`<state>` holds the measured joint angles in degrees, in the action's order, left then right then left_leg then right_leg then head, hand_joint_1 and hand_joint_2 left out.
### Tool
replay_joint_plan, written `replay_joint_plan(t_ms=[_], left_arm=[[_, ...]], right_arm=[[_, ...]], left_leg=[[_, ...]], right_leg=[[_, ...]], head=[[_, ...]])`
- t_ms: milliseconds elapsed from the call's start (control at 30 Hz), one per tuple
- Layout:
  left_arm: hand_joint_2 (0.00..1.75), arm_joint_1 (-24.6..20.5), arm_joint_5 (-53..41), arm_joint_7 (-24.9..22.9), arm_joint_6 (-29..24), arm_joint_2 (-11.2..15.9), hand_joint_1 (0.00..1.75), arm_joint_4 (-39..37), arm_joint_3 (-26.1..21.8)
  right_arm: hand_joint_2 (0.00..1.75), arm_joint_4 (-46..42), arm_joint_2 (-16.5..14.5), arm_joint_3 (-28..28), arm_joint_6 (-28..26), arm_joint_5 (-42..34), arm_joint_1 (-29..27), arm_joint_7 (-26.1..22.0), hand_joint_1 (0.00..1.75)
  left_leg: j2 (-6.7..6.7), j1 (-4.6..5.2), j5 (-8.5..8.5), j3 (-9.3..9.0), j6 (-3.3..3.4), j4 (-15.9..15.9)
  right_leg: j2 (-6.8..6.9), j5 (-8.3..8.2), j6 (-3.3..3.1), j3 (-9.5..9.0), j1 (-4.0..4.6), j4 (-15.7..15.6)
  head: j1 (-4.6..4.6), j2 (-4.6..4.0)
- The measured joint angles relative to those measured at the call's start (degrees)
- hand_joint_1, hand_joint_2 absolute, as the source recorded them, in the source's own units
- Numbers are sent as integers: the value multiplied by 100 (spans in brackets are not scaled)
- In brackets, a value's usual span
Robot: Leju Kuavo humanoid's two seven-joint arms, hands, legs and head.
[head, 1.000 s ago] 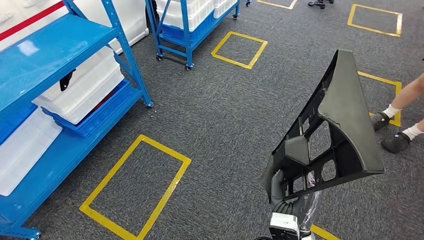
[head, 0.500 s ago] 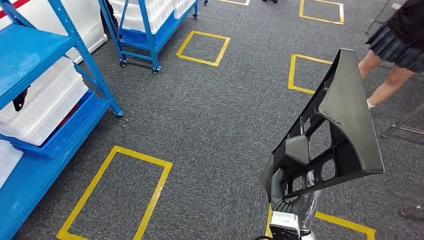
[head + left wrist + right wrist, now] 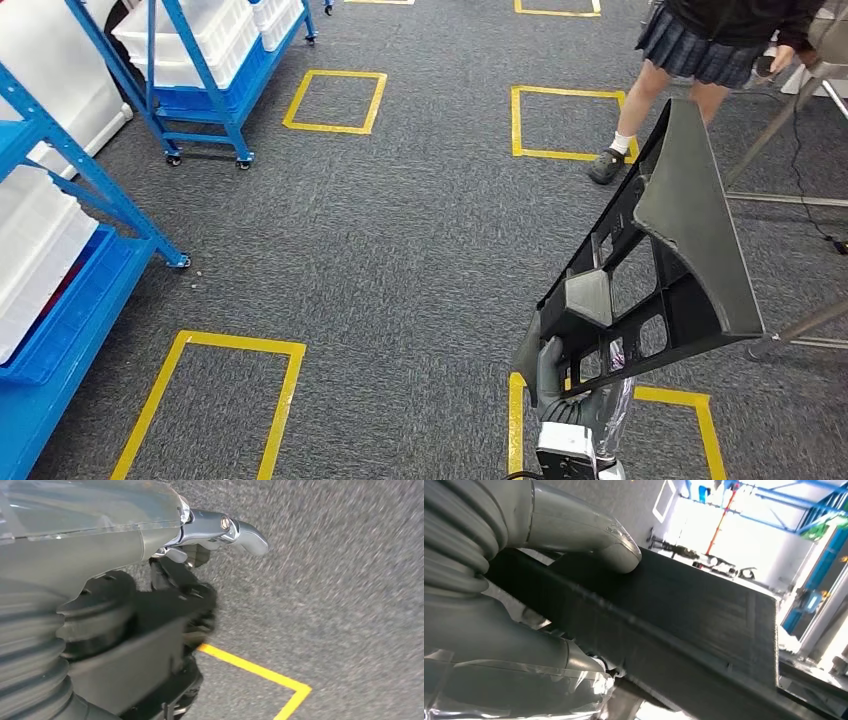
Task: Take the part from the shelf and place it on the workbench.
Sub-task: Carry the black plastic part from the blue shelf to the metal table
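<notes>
Right hand [image 3: 572, 392]: grasps the lower end of the part [image 3: 668, 262] in the head view; in the right wrist view the grey thumb [image 3: 616, 550] presses flat on the dark ribbed face of the part [image 3: 684, 615], with the other fingers beneath it.
Part: a dark grey, roughly triangular moulded panel with a lattice of open cells; held tilted in the air above the carpet [image 3: 420, 230], its narrow tip pointing up and away from the right hand, its broad edge lowest, just above the hand.
Left hand [image 3: 210, 535]: seen in the left wrist view over grey carpet [image 3: 340, 580]; a light grey fingertip [image 3: 250, 530] points outward and nothing shows in its grip; whether the darker fingers are curled or spread cannot be told.
Floor mark by the right hand: a yellow tape rectangle [image 3: 610, 400] lies on the carpet directly below the part.
Other floor marks: further yellow rectangles [image 3: 205, 400] to the left of the part and beyond its tip [image 3: 565, 120].
Blue shelf [image 3: 70, 230]: well to the left of the part, holding a white bin [image 3: 30, 250] on a lower level.
Blue cart [image 3: 205, 70]: beyond the shelf, on castors, loaded with white bins.
Person [image 3: 690, 60]: stands just beyond the tip of the part, in a dark skirt, white sock and dark shoe.
Metal frame legs [image 3: 780, 130]: to the right of the part, beside the person.
</notes>
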<state>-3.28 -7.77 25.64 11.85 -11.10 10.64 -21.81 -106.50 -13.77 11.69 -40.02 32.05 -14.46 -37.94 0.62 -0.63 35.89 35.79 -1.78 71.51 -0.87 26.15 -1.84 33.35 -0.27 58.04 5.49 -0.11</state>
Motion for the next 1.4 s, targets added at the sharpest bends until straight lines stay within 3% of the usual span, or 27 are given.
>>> replay_joint_plan(t_ms=[33, 67, 100, 167, 233, 267, 300, 333, 400, 467, 533, 567, 600, 700, 767, 833, 900, 1000, 1033, 1067, 1100, 1133, 1200, 1267, 1333, 1367, 1400], left_arm=[[175, 11, -1, -1, 0, 0, 0, 0, 0], [175, 18, -1, -1, 0, 0, 0, 0, 0], [175, 19, -1, -1, 1, 0, 0, 0, 0], [175, 15, -4, -1, 1, 4, 0, 0, 1], [175, 13, -10, 1, -7, 13, 0, 0, 1], [175, 11, -11, 2, -16, 18, 0, 0, 1], [175, 6, -8, 4, -25, 18, 0, 0, 0], [175, -2, -4, 7, -32, 18, 0, 0, -1], [175, -11, 8, 13, -29, 14, 0, 0, -5], [175, -1, 17, 10, -27, 8, 0, 0, -8], [175, 19, 21, 1, -39, 4, 0, 0, -12], [175, 22, 20, -2, -45, 3, 0, 0, -14], [175, 21, 20, -2, -49, -1, 0, 0, -15], [175, 10, 20, -2, -50, -14, 0, 0, -17], [175, 7, 20, -1, -50, -16, 0, 0, -20], [175, -3, 12, 2, -50, -20, 0, 0, -23], [175, -13, -7, 11, -47, -24, 0, 0, -24], [175, -3, -55, 13, -44, -22, 0, 0, -22], [175, 5, -81, 1, -46, -21, 0, 0, -22], [175, 10, -110, -15, -50, -20, 0, 0, -20], [175, 11, -141, -32, -56, -18, 0, 0, -15], [175, 8, -169, -45, -62, -16, 0, 0, -9], [175, 0, -207, -61, -75, -5, 0, 0, 8], [175, -6, -226, -70, -86, 7, 0, 0, 20], [175, -15, -228, -68, -104, 16, 0, 0, 25], [175, -21, -220, -59, -116, 20, 0, 0, 26], [175, -24, -209, -42, -127, 25, 0, 0, 25]], right_arm=[[175, 17, 6, 8, 0, -3, -2, 1, 175], [175, 31, 13, 9, 0, -6, -4, 1, 175], [175, 40, 19, 11, 0, -10, -5, 2, 175], [175, 50, 26, 16, 0, -16, -1, 2, 175], [175, 62, 31, 24, 1, -22, 13, 2, 175], [175, 74, 35, 30, 2, -28, 20, 4, 175], [175, 89, 40, 38, 2, -34, 26, 8, 175], [175, 106, 48, 47, 2, -42, 31, 12, 175], [175, 144, 74, 80, 2, -58, 76, 27, 175], [175, 191, 98, 116, 2, -79, 143, 44, 175], [175, 242, 120, 132, 3, -115, 170, 54, 175], [175, 264, 132, 133, 4, -132, 169, 55, 175], [175, 283, 143, 133, 4, -146, 167, 56, 175], [175, 307, 152, 134, 4, -158, 175, 54, 175], [175, 317, 156, 140, 4, -161, 183, 53, 175], [175, 325, 161, 144, 4, -162, 177, 50, 175], [175, 324, 164, 147, 4, -163, 175, 46, 175], [175, 323, 164, 163, 5, -163, 179, 46, 175], [175, 323, 164, 168, 7, -163, 177, 49, 175], [175, 324, 164, 170, 8, -162, 177, 54, 175], [175, 325, 164, 170, 9, -157, 177, 58, 175], [175, 323, 164, 170, 11, -149, 178, 64, 175], [175, 316, 164, 170, 16, -132, 181, 80, 175], [175, 300, 163, 170, 25, -124, 182, 101, 175], [175, 286, 163, 170, 31, -121, 180, 124, 175], [175, 281, 163, 170, 35, -121, 178, 135, 175], [175, 280, 164, 172, 39, -122, 185, 144, 175]], left_leg=[[-18, 0, 19, 128, 0, 217], [-28, 0, -84, 158, 9, 212], [-57, 0, -291, 81, 26, -27], [-316, -7, -730, -218, 88, -813], [-565, -9, -886, -400, 139, -1295], [-586, -3, -868, -419, 161, -1347], [-520, -5, -879, -431, 184, -1378], [-446, -14, -900, -443, 216, -1409], [-285, -42, -942, -470, 283, -1481], [-114, -34, -949, -475, 318, -1503], [67, -26, -935, -471, 322, -1496], [151, -25, -926, -473, 317, -1493], [227, -25, -914, -480, 305, -1489], [415, -4, -860, -537, 234, -1477], [511, 20, -828, -573, 167, -1471], [602, 16, -800, -603, 98, -1472], [454, -8, -647, -563, 37, -1292], [47, -33, -90, -104, -5, -252], [-2, -34, 26, 70, -8, 92], [-23, -34, 23, 165, -3, 252], [-36, -34, -97, 158, 8, 188], [-62, -34, -313, 43, 25, -99], [-296, -40, -719, -299, 74, -918], [-511, -37, -840, -475, 112, -1353], [-462, -27, -838, -493, 157, -1401], [-389, -31, -859, -506, 193, -1429], [-312, -41, -882, -521, 234, -1464]], right_leg=[[-93, 0, -2, 0, 4, 5], [-187, 0, -1, -6, 7, 11], [-278, 3, 2, -15, 8, 18], [-443, 12, 24, -21, 12, 39], [-594, 7, 83, 22, -7, 57], [-666, -7, 125, 50, -23, 56], [-742, -28, 171, 74, -34, 44], [-727, -33, 206, 87, -34, 44], [-420, 107, 260, 195, -3, 249], [-45, 451, 298, 501, -8, 865], [45, 675, 337, 806, -43, 1471], [62, 645, 352, 838, -59, 1539], [89, 514, 359, 751, -72, 1381], [391, 56, 312, 137, -48, 270], [478, 24, 247, 1, -1, 1], [342, 10, 182, 13, 1, -4], [214, -11, 109, 0, -30, -35], [23, -30, 37, -2, -40, -48], [-54, -31, 30, 2, -33, -45], [-138, -31, 28, 1, -26, -40], [-223, -31, 29, -4, -21, -34], [-307, -29, 32, -13, -18, -28], [-461, -23, 57, -14, -13, -4], [-595, -30, 121, 29, -29, 17], [-726, -62, 212, 76, -54, 5], [-735, -59, 247, 92, -58, 17], [-637, -5, 274, 140, -47, 97]], head=[[0, 0], [0, 0], [0, 0], [-1, 0], [-1, 0], [1, 0], [2, 0], [3, 0], [-1, 0], [-5, 0], [-4, 0], [-5, 0], [-5, 0], [-5, 0], [-4, 0], [-3, 0], [-1, 0], [2, 0], [2, 0], [2, 0], [2, 0], [2, 0], [1, 0], [2, 0], [2, 0], [2, 0], [-3, 0]])
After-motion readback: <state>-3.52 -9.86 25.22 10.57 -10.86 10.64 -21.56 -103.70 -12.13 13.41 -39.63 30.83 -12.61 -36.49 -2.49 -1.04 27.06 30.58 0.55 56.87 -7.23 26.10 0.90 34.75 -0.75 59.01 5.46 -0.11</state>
